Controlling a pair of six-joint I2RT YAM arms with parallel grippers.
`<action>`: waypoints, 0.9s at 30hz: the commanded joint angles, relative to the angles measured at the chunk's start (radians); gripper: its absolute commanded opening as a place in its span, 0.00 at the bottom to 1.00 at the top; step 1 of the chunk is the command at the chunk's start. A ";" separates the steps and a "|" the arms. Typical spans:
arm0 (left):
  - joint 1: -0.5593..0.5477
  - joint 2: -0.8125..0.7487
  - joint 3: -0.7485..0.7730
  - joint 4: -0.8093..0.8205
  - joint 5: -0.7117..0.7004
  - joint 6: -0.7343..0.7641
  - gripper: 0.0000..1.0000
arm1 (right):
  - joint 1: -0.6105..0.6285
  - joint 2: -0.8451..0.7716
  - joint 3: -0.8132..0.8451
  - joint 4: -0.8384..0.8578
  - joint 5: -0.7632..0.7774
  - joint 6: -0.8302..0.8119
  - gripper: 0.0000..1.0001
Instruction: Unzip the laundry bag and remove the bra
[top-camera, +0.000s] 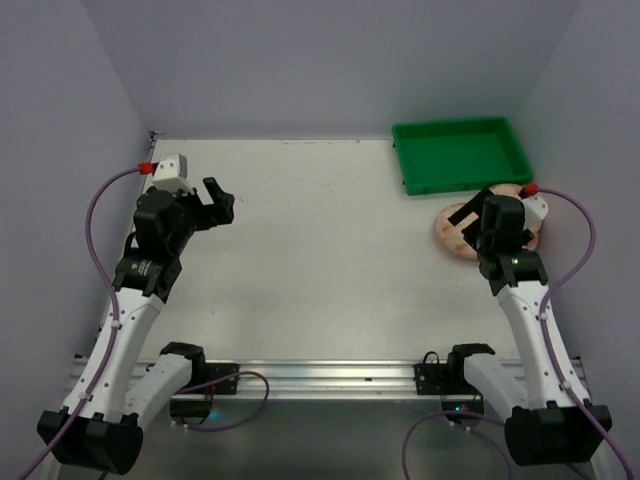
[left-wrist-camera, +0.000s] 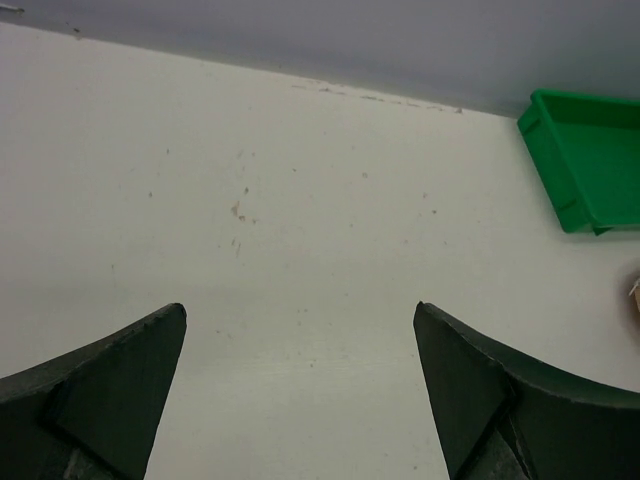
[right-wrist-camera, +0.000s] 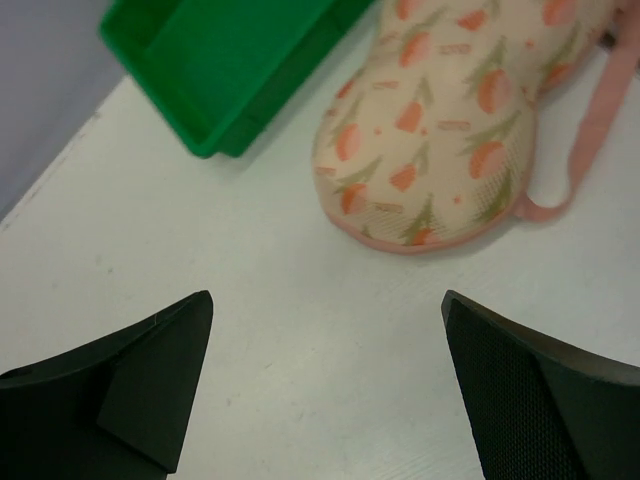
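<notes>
The laundry bag (top-camera: 452, 230) lies at the right of the table, below the green tray, mostly hidden under my right arm in the top view. In the right wrist view the laundry bag (right-wrist-camera: 450, 120) is cream-pink with orange-red flower print, a pink rim and a pink loop strap (right-wrist-camera: 585, 140); it looks zipped shut. The bra is not in view. My right gripper (right-wrist-camera: 325, 310) is open and empty, well above the bag. My left gripper (top-camera: 222, 205) is open and empty at the far left, over bare table; it also shows in the left wrist view (left-wrist-camera: 300, 315).
A green plastic tray (top-camera: 460, 155) stands at the back right, right behind the bag; it also shows in the right wrist view (right-wrist-camera: 215, 60) and in the left wrist view (left-wrist-camera: 590, 160). Walls enclose the table on the back, left and right.
</notes>
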 joint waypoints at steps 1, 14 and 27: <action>0.003 -0.012 -0.018 0.002 0.073 -0.037 1.00 | -0.101 0.093 -0.023 -0.018 0.006 0.182 0.99; 0.000 -0.085 -0.113 0.009 0.124 -0.059 1.00 | -0.490 0.515 -0.142 0.192 -0.415 0.476 0.99; -0.004 -0.108 -0.098 -0.042 0.084 -0.037 1.00 | -0.501 0.670 -0.196 0.508 -0.492 0.549 0.61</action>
